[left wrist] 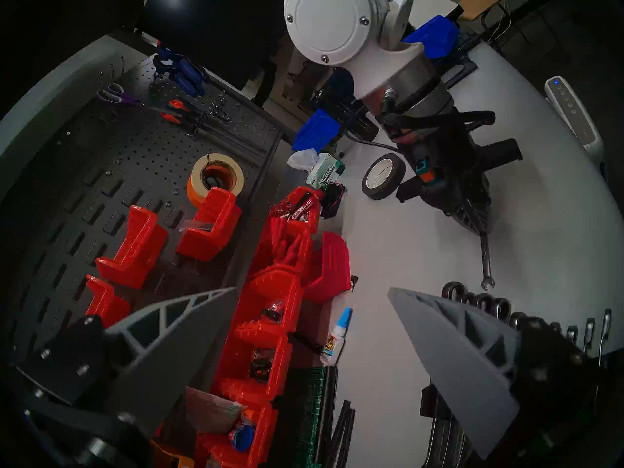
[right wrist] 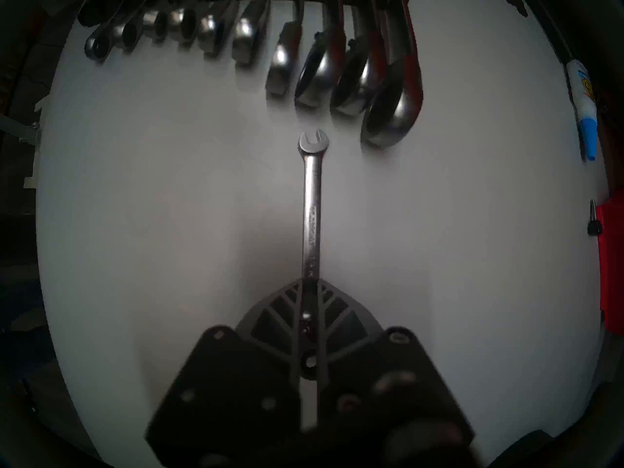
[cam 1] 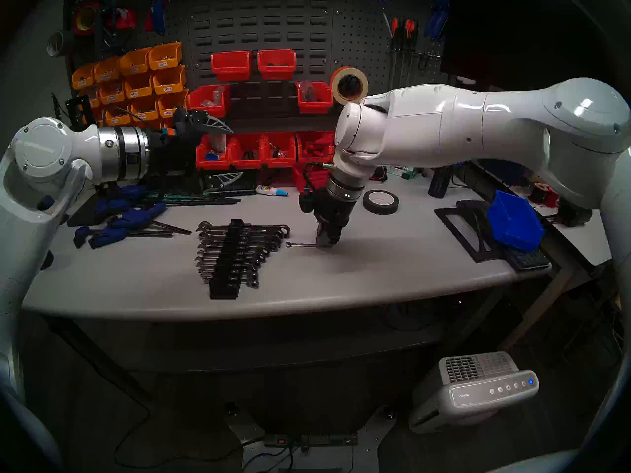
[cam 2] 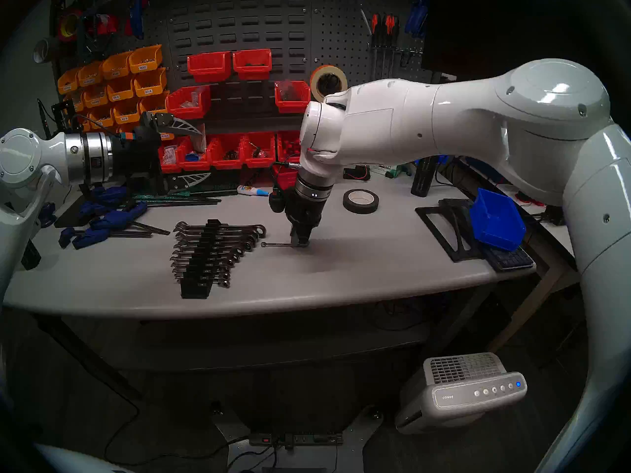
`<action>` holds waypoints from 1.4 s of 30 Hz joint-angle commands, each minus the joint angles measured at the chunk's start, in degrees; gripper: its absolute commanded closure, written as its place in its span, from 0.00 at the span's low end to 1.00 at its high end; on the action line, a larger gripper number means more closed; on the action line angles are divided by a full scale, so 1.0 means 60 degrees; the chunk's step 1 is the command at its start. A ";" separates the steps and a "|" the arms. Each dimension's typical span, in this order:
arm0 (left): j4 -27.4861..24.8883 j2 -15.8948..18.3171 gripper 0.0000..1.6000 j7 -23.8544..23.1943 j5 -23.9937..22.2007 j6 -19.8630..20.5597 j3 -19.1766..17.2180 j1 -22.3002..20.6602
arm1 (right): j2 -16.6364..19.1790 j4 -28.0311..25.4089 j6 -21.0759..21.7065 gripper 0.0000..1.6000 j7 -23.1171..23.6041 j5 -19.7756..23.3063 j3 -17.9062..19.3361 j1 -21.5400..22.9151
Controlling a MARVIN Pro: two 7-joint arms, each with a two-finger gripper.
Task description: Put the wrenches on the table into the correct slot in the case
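Note:
A short thin chrome wrench [cam 1: 300, 245] [cam 2: 277, 245] [right wrist: 312, 214] lies on the grey table [cam 1: 375, 284], just right of the case. My right gripper [cam 1: 325, 245] [cam 2: 301, 243] [right wrist: 309, 286] points straight down and is shut on the wrench's ring end. The open end sticks out toward the case. The black case [cam 1: 223, 289] [cam 2: 194, 290] holds several chrome wrenches in its notches, the longest at the far end. My left gripper [cam 1: 222, 151] [left wrist: 312, 290] hangs open and empty, high at the back left in front of the bins.
Red bins [cam 1: 246, 151] and orange bins [cam 1: 136, 83] line the pegboard wall. Blue clamps [cam 1: 119, 219] lie left of the case. A black tape roll [cam 1: 380, 201] and a glue bottle [cam 1: 271, 190] sit behind my right gripper. A blue bin [cam 1: 514, 221] is at the right.

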 commanded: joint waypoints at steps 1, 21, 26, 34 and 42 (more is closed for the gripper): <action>-0.0043 0.0020 0.00 0.0127 0.0002 0.0000 -0.0238 -0.0224 | 0.0319 -0.0148 0.0074 0.37 0.0026 -0.0023 -0.0078 0.0230; -0.0044 0.0027 0.00 0.0135 -0.0005 -0.0001 -0.0236 -0.0220 | 0.0524 -0.0155 0.0305 0.33 -0.0138 0.0014 -0.0292 0.0329; -0.0044 0.0028 0.00 0.0137 -0.0005 -0.0001 -0.0236 -0.0220 | 0.0486 -0.0064 0.0329 0.38 -0.0183 0.0018 -0.0326 0.0270; -0.0045 0.0030 0.00 0.0140 -0.0007 -0.0001 -0.0236 -0.0219 | 0.0436 -0.0032 0.0360 0.46 -0.0212 0.0028 -0.0399 0.0244; -0.0046 0.0033 0.00 0.0144 -0.0009 -0.0001 -0.0236 -0.0217 | 0.0462 -0.0079 0.0259 0.86 -0.0163 0.0040 -0.0411 0.0264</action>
